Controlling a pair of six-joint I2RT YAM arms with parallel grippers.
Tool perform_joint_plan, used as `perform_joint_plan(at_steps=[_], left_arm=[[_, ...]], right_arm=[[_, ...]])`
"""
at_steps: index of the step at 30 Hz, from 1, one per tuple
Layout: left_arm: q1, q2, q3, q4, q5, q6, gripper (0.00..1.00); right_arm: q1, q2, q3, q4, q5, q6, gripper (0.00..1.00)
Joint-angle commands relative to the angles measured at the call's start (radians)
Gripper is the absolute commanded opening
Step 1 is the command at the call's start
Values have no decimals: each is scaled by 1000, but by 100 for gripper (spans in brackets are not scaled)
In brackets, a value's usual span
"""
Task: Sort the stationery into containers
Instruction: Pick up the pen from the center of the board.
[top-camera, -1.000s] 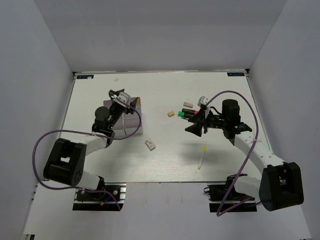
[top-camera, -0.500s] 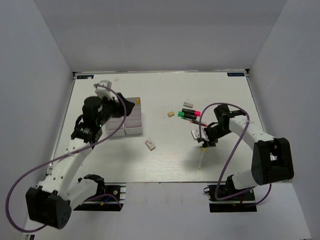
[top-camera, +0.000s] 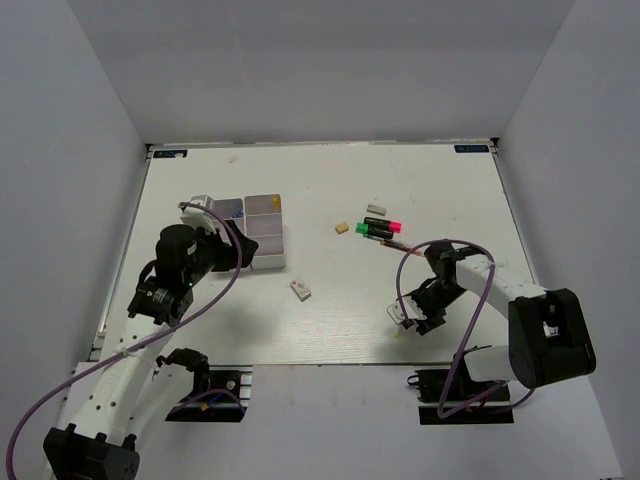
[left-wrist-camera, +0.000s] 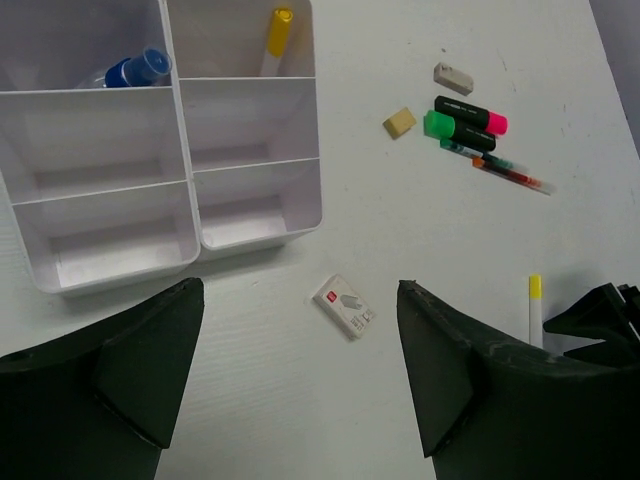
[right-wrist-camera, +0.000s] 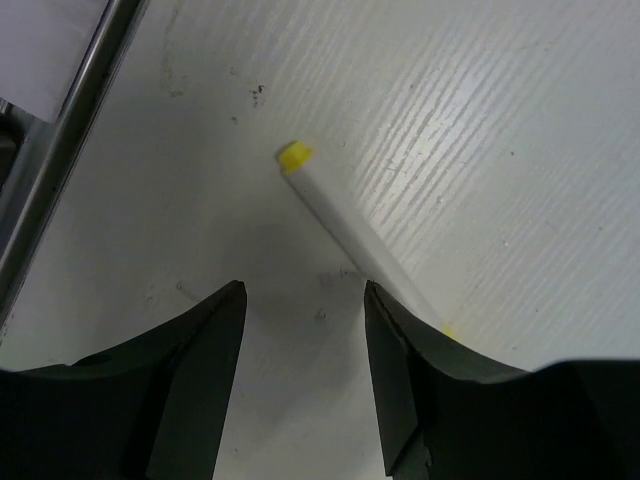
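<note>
The containers are one pale divided tray (top-camera: 270, 245) (left-wrist-camera: 250, 215) at the left. A blue item (left-wrist-camera: 135, 70) and a yellow-capped pen (left-wrist-camera: 278, 25) lie in its far compartments. My left gripper (top-camera: 236, 250) (left-wrist-camera: 298, 297) hangs open above the tray's near edge, holding nothing. A white eraser with a red label (top-camera: 300, 290) (left-wrist-camera: 345, 305) lies just past it. My right gripper (top-camera: 408, 312) (right-wrist-camera: 304, 295) is open, low over the table near the front edge. The white pen with yellow end (right-wrist-camera: 340, 220) (left-wrist-camera: 535, 310) runs beside its right finger.
In the middle lie a beige eraser (top-camera: 341, 228) (left-wrist-camera: 399, 122), a grey eraser (top-camera: 376, 209) (left-wrist-camera: 453, 77), a pink-ended highlighter (top-camera: 381, 222) (left-wrist-camera: 470, 113), a green-ended highlighter (top-camera: 372, 232) (left-wrist-camera: 455, 132) and a thin red pen (top-camera: 395, 242) (left-wrist-camera: 510, 175). The table's metal front rail (right-wrist-camera: 60, 150) is close to the right gripper.
The left gripper has drawn back from over the tray toward the near side. The right gripper has come from the highlighters down to the white pen by the front edge.
</note>
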Motion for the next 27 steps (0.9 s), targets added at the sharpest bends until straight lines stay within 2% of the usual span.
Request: perform_joint_plan(at_steps=[1,8,12,16,22,27], left_arm=[[4,-48,2,-27,-32,5,88],[4,-82,-8,-27,-32,5,88],[4,-91,-8,-18,-22,5,88],[4,-91,-8,-18,-12,5,88],[4,-101,-8,-18,-12,14,88],[4,-121,-8,-18,-12,14,88]], right_arm=[[30,27,-23,51,22,-537,57],[78,16,10,73,48,-524,57],[83,-30,50,4,8,-531,56],[104,-42,44,13,-33,-528,56],[130,63,78,49,-23,-474,56],[179,123,93,92,49,-431,54]])
